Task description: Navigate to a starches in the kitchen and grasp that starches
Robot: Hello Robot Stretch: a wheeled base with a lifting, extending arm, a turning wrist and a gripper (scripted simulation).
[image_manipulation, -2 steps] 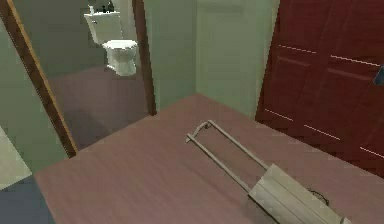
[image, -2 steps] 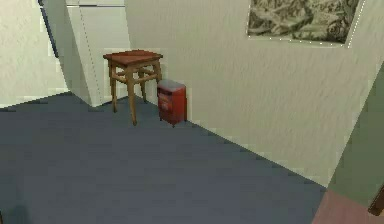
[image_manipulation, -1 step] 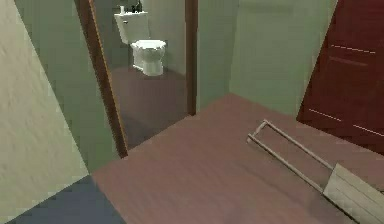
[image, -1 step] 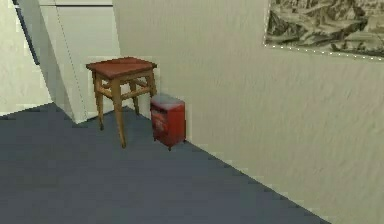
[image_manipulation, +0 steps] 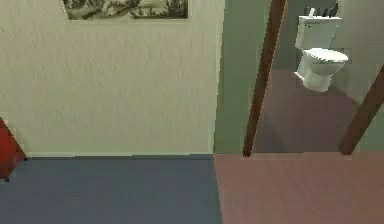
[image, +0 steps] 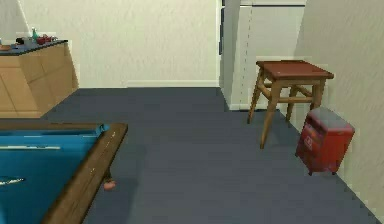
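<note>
Midway through navigating, judging by the wooden counter (image: 35, 75) far off at the forward view's left. Cannot pick out starches among small items (image: 28, 42) on top. Yet to approach and grasp; cannot tell the claw's state

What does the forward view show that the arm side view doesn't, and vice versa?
Forward view: a blue pool table, a red-topped wooden stool, a red box and a wooden counter. Arm side view: a framed picture, a brown door frame and a toilet beyond it. Both: blue-grey floor; the red shape at the arm side view's left edge may be that box.
</note>
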